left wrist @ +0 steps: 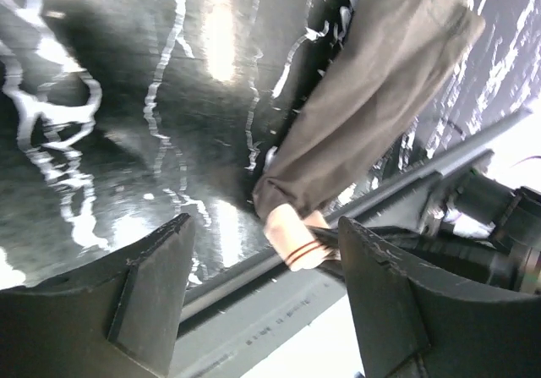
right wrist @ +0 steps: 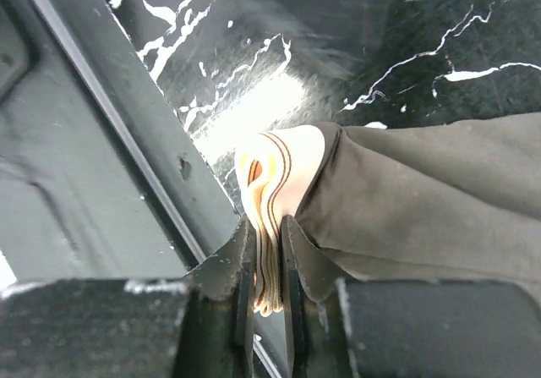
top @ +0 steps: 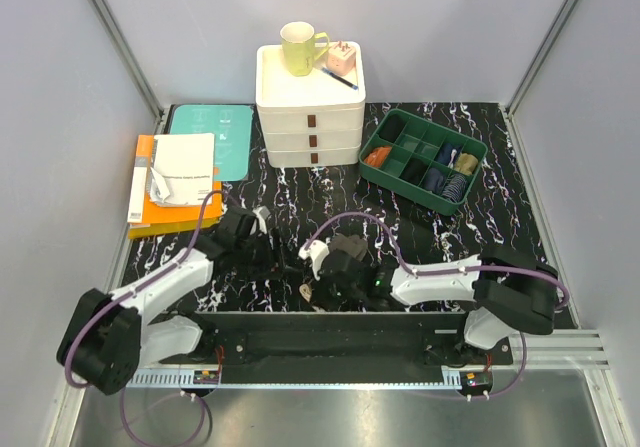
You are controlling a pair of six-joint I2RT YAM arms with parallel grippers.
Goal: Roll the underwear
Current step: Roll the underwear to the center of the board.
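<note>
The olive-brown underwear (right wrist: 423, 192) lies on the table, and my right gripper (right wrist: 269, 251) is shut on its folded beige waistband (right wrist: 279, 175) just above the marble table near the front rail. In the top view the right gripper (top: 330, 270) is at front centre, with the waistband (top: 305, 290) showing below it. My left gripper (top: 268, 252) is just to the left of it, open and empty. In the left wrist view the left gripper (left wrist: 264, 234) points at the underwear (left wrist: 380, 82), whose waistband end (left wrist: 292, 238) lies beyond its jaws. I cannot make out the black underwear.
A white drawer unit (top: 310, 117) with a mug (top: 298, 47) on top stands at the back. A green divided tray (top: 465, 182) of sock bundles is at the back right. Books (top: 175, 182) and a teal folder (top: 210, 132) lie at the left. A dark rail (top: 330, 327) runs along the front edge.
</note>
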